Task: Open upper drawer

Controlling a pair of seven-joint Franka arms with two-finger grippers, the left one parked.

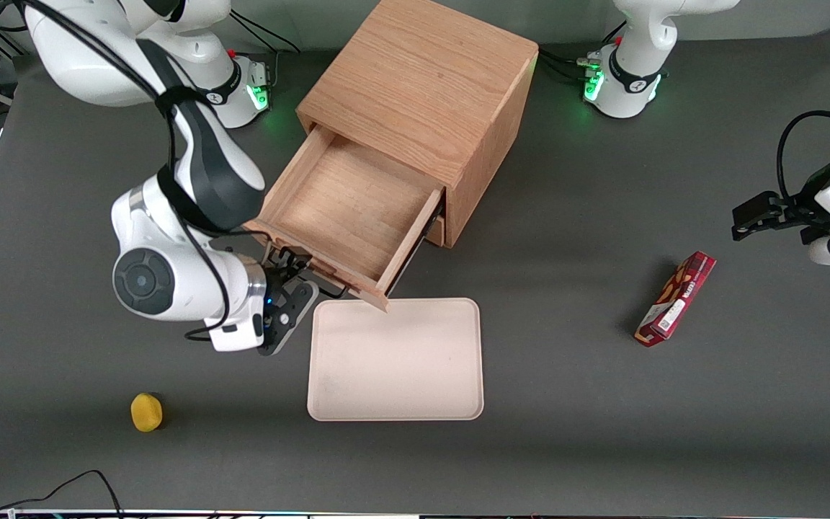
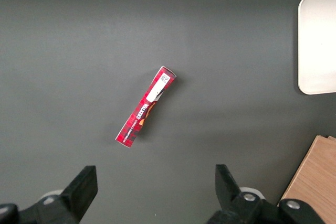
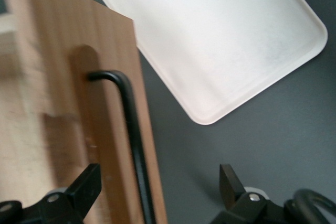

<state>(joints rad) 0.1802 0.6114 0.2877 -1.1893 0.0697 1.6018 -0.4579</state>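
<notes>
Upper drawer (image 1: 357, 216) sits centre-frame in the front view, pulled well out of the wooden cabinet (image 1: 422, 94), empty interior showing, its front corner overhanging the cream tray (image 1: 395, 360); I'd call the opening essentially done. Gripper (image 1: 291, 288) is at the drawer front, fingers (image 3: 84, 187) spread with the black bar handle (image 3: 131, 145) between them, not clamped, likely because it's hooking rather than pinching. Tray lies just in front of the drawer.
</notes>
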